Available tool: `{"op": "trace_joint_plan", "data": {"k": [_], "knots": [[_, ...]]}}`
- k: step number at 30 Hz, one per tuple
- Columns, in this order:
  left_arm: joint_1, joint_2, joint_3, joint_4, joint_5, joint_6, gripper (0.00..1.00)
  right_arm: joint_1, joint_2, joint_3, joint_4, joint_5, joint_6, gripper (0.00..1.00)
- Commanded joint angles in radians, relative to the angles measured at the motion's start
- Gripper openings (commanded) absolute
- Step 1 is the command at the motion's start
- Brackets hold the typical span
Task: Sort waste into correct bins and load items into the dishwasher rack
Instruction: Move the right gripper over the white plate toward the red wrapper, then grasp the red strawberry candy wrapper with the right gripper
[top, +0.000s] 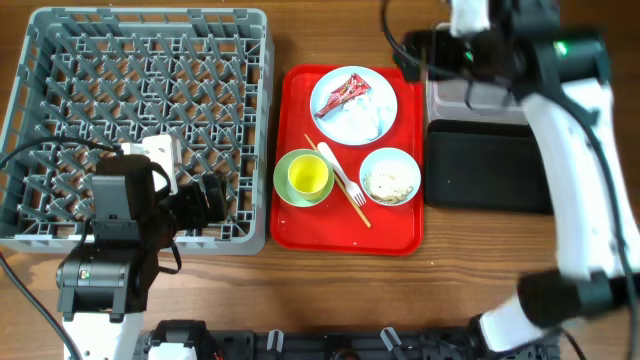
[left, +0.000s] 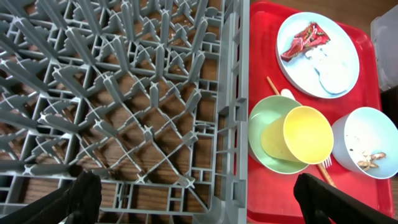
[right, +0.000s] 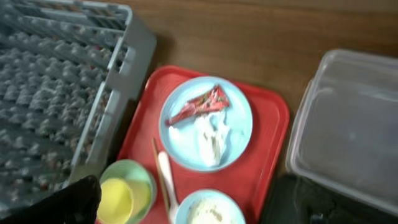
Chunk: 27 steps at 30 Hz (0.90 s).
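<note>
Wrapper (top: 343, 92) goes first, I reckon: it lies crumpled, red and white, on the light blue plate (top: 335, 125) at the far end of the red serving tray (top: 300, 200). It should be feather-light and soft, and apt to spring open or skate on the smooth plate. I would pinch a raised fold near its middle rather than scrape at an edge, and grip it firmly for the carry. The clear tub (top: 470, 100) and black tray (top: 490, 165) sit just right of the red tray on the tabletop.

My right hand (top: 445, 45) hangs near the tub's far-left corner, its camera looking down on plate and tub. Only one dark finger (right: 62, 199) shows in that wrist view, but the hand stands wide open. My left hand (left: 199, 208) hovers over the rack (top: 140, 20) near its right wall, fingers spread wide, holding nothing.
</note>
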<state>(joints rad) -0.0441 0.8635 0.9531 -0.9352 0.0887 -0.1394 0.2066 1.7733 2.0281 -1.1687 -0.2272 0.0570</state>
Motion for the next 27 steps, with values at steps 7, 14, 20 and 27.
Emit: {"op": "trace_joint_plan", "data": {"k": [7, 14, 20, 27], "knots": [[-0.003, 0.0, 0.019, 0.002, 0.016, -0.002, 1.0, 0.097, 0.383, 0.156, -0.035, 0.137, 0.026, 0.97], [-0.003, 0.0, 0.019, 0.002, 0.016, -0.002, 1.0, 0.124, 0.603, 0.156, -0.114, 0.07, 0.058, 0.87], [-0.003, 0.0, 0.019, 0.002, 0.016, -0.002, 1.0, 0.133, 0.7, 0.123, -0.085, 0.07, 0.127, 0.7], [-0.003, 0.0, 0.019, 0.002, 0.016, -0.002, 1.0, 0.132, 0.701, 0.117, -0.098, 0.069, 0.186, 0.08]]}}
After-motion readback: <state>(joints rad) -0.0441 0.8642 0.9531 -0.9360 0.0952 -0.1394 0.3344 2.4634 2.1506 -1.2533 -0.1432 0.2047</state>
